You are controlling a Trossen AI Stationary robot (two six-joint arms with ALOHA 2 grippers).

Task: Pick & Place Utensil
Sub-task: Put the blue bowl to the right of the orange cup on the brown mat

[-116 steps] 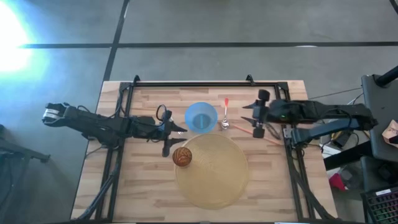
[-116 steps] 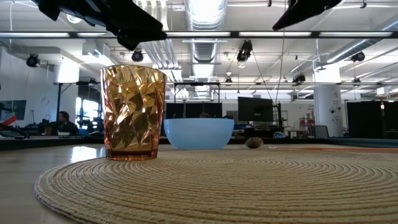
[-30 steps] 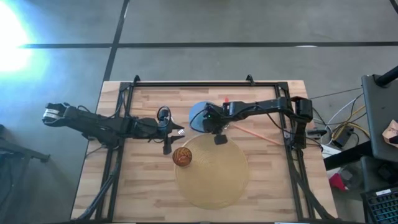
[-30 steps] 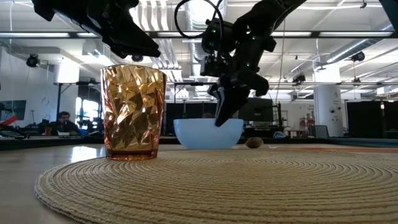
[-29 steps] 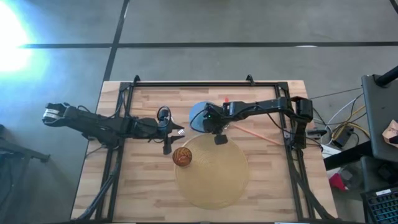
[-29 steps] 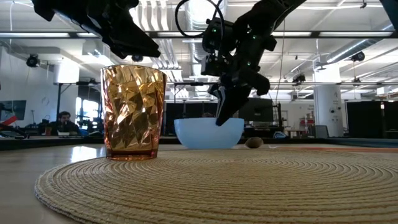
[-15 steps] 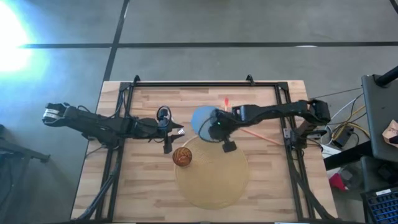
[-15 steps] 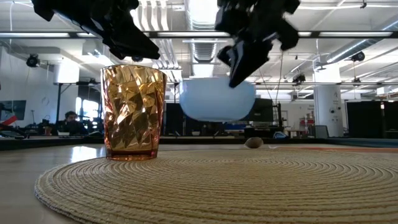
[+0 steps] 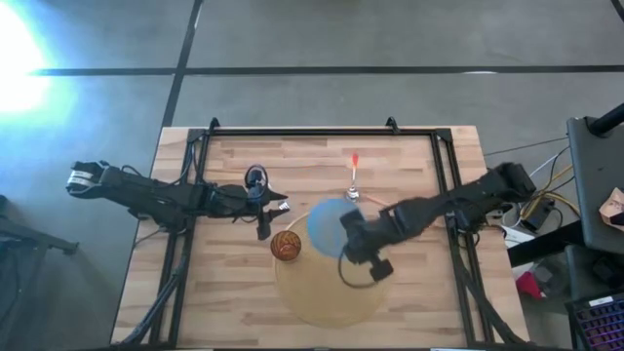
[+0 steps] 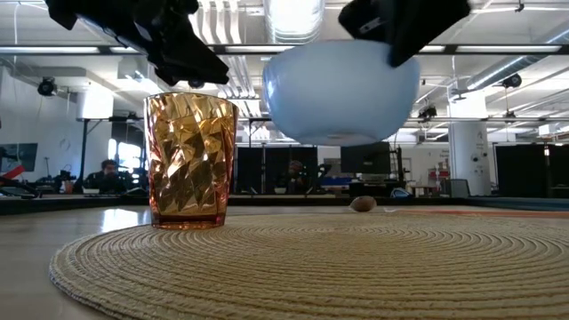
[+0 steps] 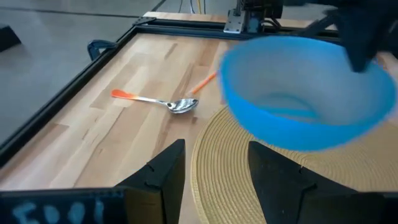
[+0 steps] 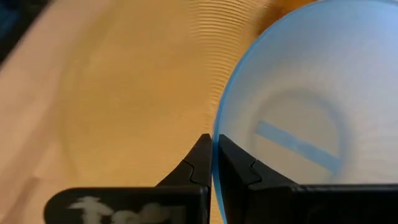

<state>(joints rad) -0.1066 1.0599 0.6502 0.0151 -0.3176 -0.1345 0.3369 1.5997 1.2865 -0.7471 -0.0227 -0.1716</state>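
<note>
A light blue bowl [image 9: 327,225] hangs in the air over the far part of the round woven placemat [image 9: 327,288], with my right gripper [image 9: 345,237] shut on its rim. The spoon [image 9: 353,181], metal with an orange handle tip, lies flat on the wooden table beyond the mat. An amber faceted cup [image 10: 191,162] stands upright on the mat's left edge. My left gripper [image 11: 214,180] is open, above the table left of the cup, touching nothing. My right gripper pinches the bowl's rim [image 12: 216,138] on the side toward the table's right, one finger [image 12: 236,171] inside the bowl and one outside. The arm reaches in from the table's right. The bowl [image 10: 342,93] is lifted clear above the placemat, its opening up.
A thin orange stick [image 11: 202,82] lies on the table by the spoon's bowl end. A black metal frame [image 9: 302,132] runs along the table's far and side edges. Bare wood shows left of the mat and toward the near edge.
My right gripper has lifted the blue bowl off the table and carried it up and toward the near edge, from beyond the mat to above it. The bowl is now clear of the table. The spoon behind it has not moved.
</note>
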